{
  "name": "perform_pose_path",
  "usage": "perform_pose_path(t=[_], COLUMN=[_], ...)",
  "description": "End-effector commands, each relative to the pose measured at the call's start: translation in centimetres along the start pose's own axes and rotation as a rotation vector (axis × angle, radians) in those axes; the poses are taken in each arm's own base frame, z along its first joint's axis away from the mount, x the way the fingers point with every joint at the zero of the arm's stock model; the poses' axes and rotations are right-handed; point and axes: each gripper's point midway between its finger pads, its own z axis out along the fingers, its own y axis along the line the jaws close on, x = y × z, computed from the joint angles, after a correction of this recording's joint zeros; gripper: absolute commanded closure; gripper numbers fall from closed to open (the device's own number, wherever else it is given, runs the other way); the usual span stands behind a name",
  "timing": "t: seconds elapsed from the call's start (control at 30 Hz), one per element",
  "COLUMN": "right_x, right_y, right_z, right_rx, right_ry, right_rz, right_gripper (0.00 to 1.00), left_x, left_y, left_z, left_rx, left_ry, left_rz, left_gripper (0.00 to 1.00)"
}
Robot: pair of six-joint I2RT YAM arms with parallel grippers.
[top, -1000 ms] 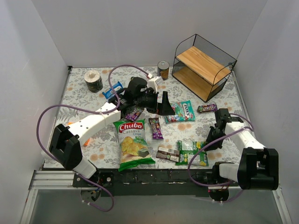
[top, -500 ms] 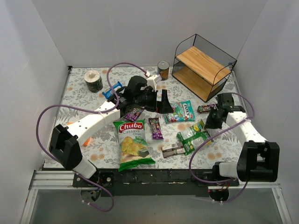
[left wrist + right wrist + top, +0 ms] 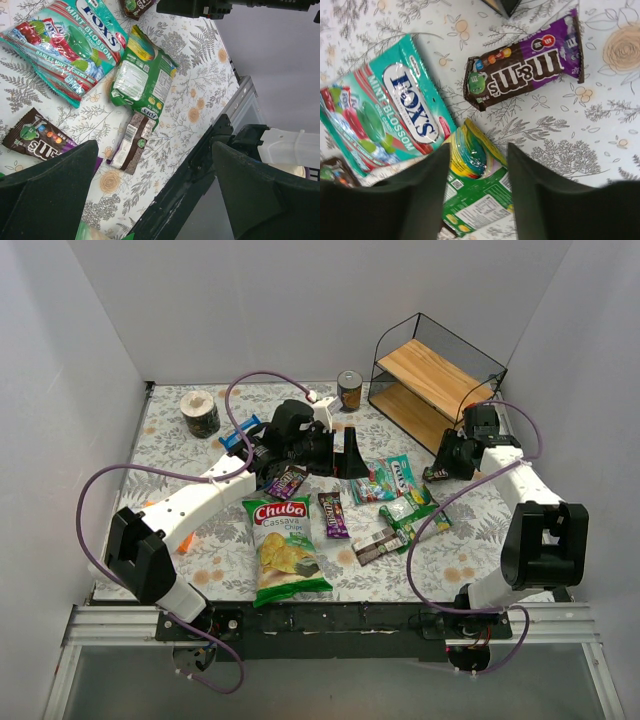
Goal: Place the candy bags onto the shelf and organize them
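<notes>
3 plain white walls [image 3: 250, 310] enclose a table [image 3: 472, 558] covered in floral print, evenly lit. Along the frame's bottom runs a metal rail [image 3: 110, 625], with grey floor [image 3: 330, 690] below.

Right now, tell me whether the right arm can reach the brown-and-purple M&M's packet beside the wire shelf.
Probably yes: the right gripper hovers just beside the brown-and-purple M&M's packet, which lies flat with nothing over it.
</notes>
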Motion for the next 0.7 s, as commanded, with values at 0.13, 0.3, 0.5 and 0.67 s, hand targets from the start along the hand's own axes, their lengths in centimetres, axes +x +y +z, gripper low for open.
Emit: perform_pose_path(t=[0.13, 0.3, 0.5, 0.67], right_x=[2.1, 7.7, 11.6, 13.9], right_y=[-0.5, 1.6, 1.9, 0.3], right_z=[-3.8, -5.1, -4.8, -3.8], right_rx=[0.033, -0.133, -0.196, -0.098], right_ry=[0.010, 0.050, 0.066, 0.115], right_rz=[0.124, 0.382, 0.602, 0.682], right_gripper=[0.19, 0.20, 0.28, 0.29], left_x=[-2.1, -1.7, -2.3, -1.1], left_y=[-0.8, 0.6, 1.2, 1.7], left_z=[-3.3, -4.3, -4.6, -4.6], left_rx=[-0.027, -0.088, -0.116, -0.114], left_ry=[-0.119, -0.160, -0.198, -0.188], left_rz=[0.019, -0.009, -0.034, -0.053], left_gripper=[0.02, 0.02, 0.02, 0.02])
